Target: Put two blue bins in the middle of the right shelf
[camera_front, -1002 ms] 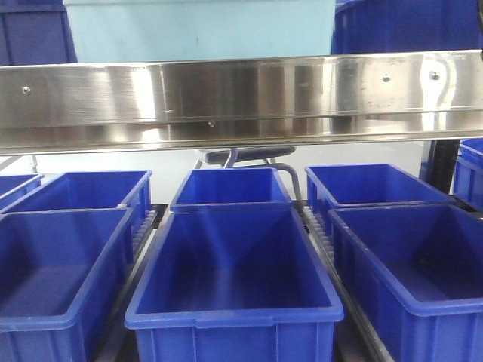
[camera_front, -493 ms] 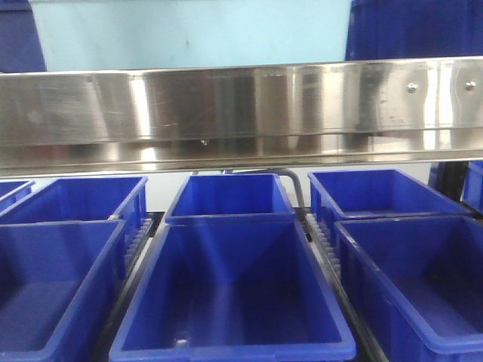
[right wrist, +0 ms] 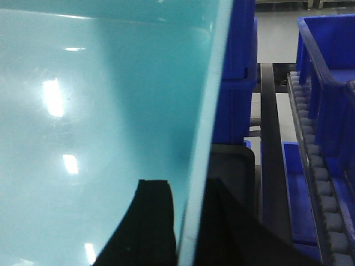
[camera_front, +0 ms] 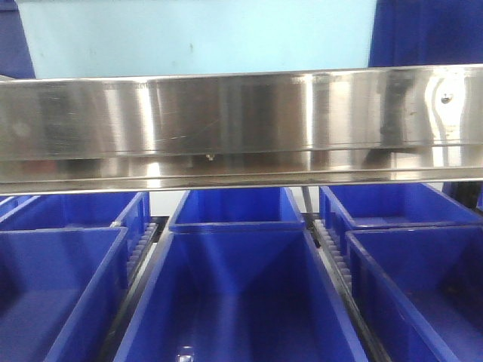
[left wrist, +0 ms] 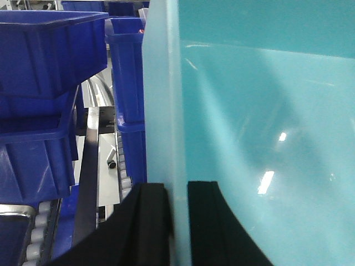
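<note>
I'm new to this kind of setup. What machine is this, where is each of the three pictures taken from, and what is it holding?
This is a two-armed robot on a wheeled base. The wide picture comes from a camera facing forward. It shows a steel shelf rail and, below it, open-topped dark blue bins in rows on roller tracks. The arms do not show there.

The other two pictures come from cameras on the wrists, each looking along its gripper. In each, two black fingers pinch a wall of a pale turquoise bin: the left gripper on one wall, the right gripper apparently on another. So both arms seem to carry that one bin between them.
</note>
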Controlling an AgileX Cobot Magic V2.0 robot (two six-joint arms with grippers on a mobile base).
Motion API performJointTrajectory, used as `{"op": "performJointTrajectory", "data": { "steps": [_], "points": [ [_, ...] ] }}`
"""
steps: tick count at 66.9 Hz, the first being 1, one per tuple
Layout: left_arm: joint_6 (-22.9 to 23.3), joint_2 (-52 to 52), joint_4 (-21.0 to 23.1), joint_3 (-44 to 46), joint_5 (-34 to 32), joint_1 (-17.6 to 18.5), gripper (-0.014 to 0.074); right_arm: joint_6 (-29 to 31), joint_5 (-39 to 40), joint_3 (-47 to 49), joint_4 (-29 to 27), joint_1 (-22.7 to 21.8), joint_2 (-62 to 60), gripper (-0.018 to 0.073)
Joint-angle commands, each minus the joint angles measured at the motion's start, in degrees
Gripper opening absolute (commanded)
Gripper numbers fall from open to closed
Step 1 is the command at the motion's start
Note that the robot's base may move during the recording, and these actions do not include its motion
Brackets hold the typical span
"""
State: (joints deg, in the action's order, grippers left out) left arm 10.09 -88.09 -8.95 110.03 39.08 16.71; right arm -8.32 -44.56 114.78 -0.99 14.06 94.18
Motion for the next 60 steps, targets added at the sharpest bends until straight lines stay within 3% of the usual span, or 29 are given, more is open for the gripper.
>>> {"op": "performJointTrajectory", "data": {
  "steps": [1, 60],
  "points": [
    [0.22, 0.86, 3.24, 0.98, -4.21, 0.60, -0.0111, 1.05, 2.70, 0.55, -2.42, 0.40, -0.53, -0.0167],
    [0.22, 0.86, 3.26, 0.98, -4.31, 0.60, -0.0111, 1.05, 2.70, 0.55, -2.51, 0.40, -0.53, -0.0167]
  ]
}}
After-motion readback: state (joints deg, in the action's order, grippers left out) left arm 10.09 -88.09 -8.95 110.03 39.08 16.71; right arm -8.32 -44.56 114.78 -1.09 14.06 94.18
